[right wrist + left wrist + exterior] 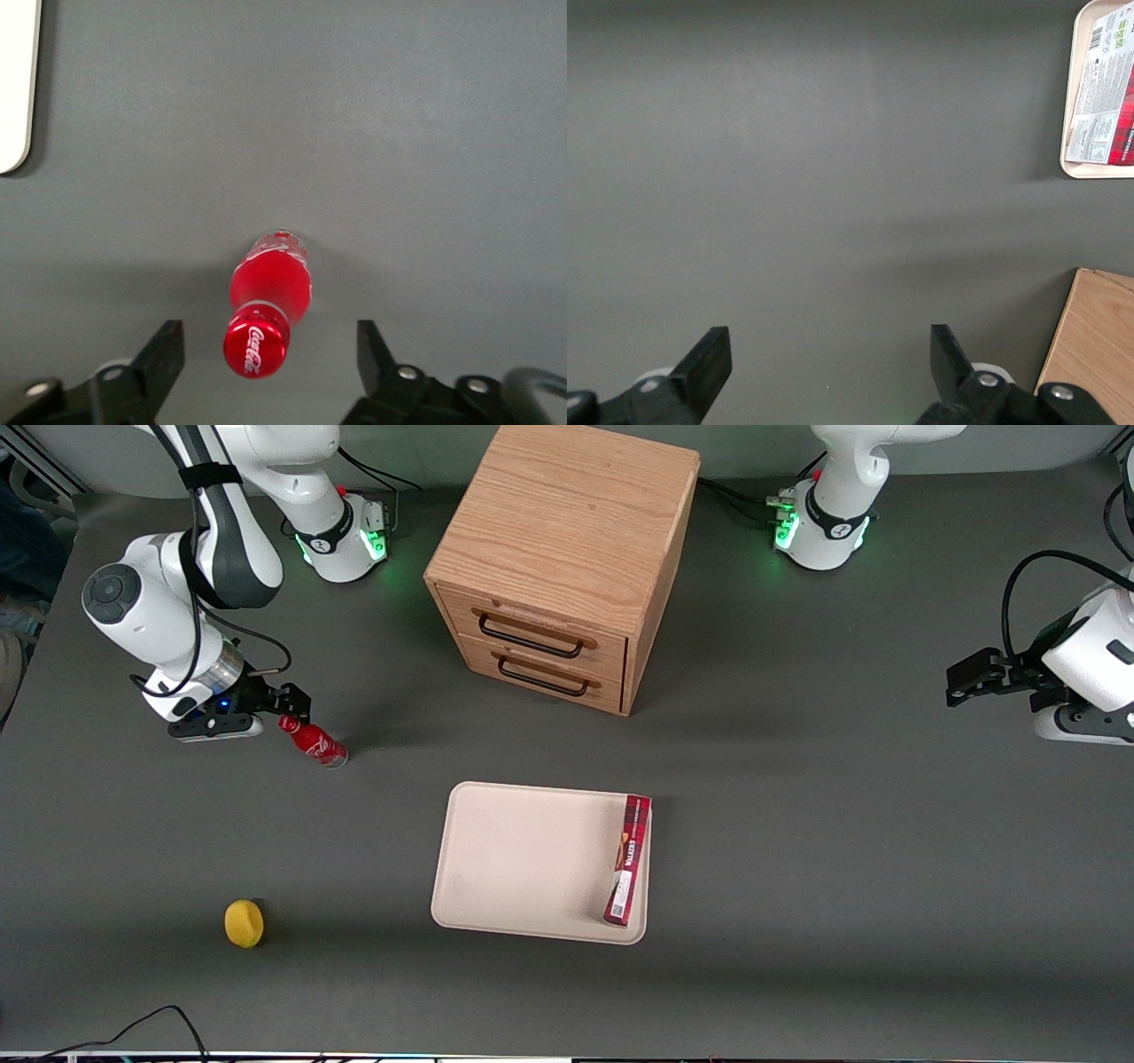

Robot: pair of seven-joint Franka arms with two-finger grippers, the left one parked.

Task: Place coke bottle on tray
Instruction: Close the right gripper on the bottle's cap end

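The coke bottle (316,744) is small and red with a red cap and a clear base. It stands on the grey table toward the working arm's end, apart from the tray. In the right wrist view I look down on its cap (256,343) with white script. My right gripper (292,707) hovers well above the bottle with its fingers open and not touching it (268,341). The cream-beige tray (523,859) lies nearer the front camera than the cabinet; its rim shows in the right wrist view (16,80).
A long dark-red box (628,861) lies in the tray along the edge toward the parked arm. A wooden two-drawer cabinet (567,558) stands farther from the camera than the tray. A yellow lemon (244,923) lies nearer the camera than the bottle.
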